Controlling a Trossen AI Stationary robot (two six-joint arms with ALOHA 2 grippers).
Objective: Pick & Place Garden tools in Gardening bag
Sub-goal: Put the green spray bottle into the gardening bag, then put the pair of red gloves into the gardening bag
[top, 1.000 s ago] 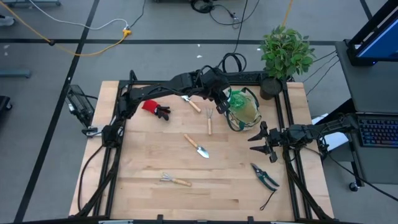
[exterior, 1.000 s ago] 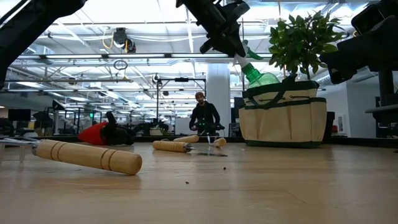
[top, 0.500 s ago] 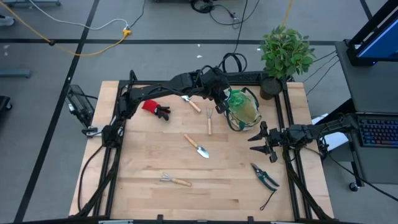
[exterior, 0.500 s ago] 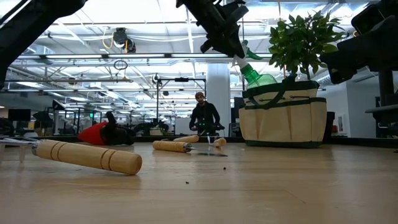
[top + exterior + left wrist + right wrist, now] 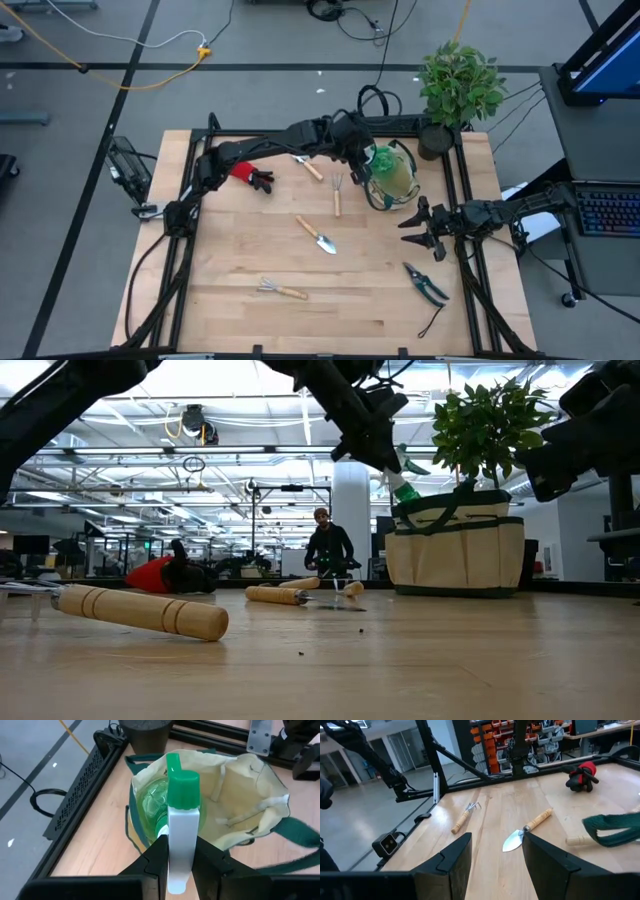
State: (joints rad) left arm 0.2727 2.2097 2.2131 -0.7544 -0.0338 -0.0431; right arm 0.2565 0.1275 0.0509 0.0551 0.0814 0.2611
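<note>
- I saw the green spray bottle (image 5: 176, 815) held over the open gardening bag (image 5: 392, 178), its body partly inside.
- My left gripper (image 5: 178, 851) had its jaws clamped on the bottle's white neck.
- My right gripper (image 5: 418, 228) waited beside the bag, jaws spread, gripping nothing.
- Trowel (image 5: 320, 237), rake (image 5: 280, 290) and shears (image 5: 427, 284) lay on the worktop (image 5: 230, 300).

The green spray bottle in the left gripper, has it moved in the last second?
Yes. In the low view the green spray bottle has dropped lower into the gardening bag, with the left gripper following it down toward the bag's rim.
</note>
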